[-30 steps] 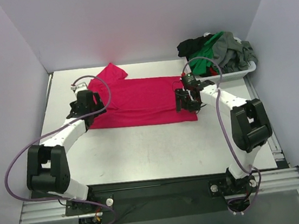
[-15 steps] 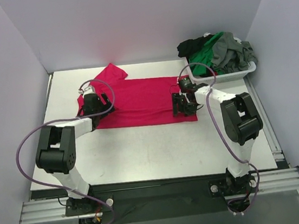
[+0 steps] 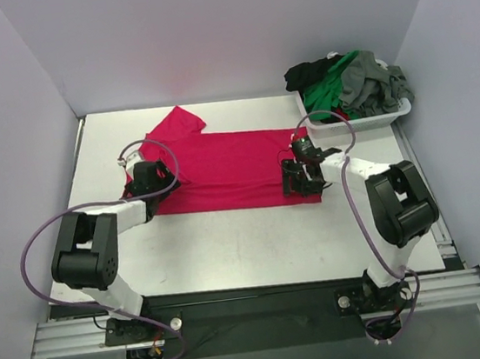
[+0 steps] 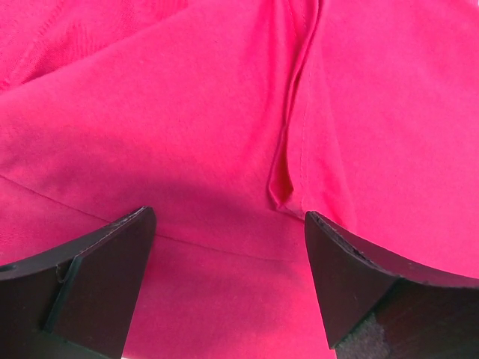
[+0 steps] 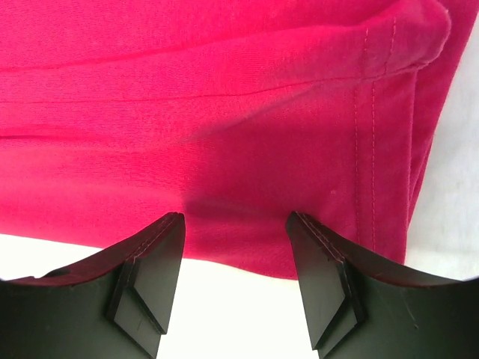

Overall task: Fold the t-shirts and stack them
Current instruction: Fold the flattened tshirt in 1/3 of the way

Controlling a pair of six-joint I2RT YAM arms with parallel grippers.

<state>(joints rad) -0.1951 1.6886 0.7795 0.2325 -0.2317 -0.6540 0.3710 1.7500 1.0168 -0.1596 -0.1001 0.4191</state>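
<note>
**Crimson t-shirt** [image 3: 230,167], one: is being displayed flat on the far half of the worktop [image 3: 230,242], with one sleeve [image 3: 179,121] turned toward the back wall.

**Left gripper** [image 4: 228,224], one: is being held low over the shirt's left end. Its jaws are spread wide and nothing is pinched. A raised crease [image 4: 288,149] is being straddled by them.

**Right gripper** [image 5: 236,224], one: is being held over the double-stitched hem [image 5: 364,134] at the shirt's near right corner. Its jaws are partly spread and nothing is pinched.

**White plastic basket** [image 3: 373,118], one: is being kept at the far right, just beside the shirt. It is being filled by heaped green cloth [image 3: 327,90], grey cloth [image 3: 372,76] and black cloth [image 3: 304,73]. The number of pieces cannot be told.
</note>
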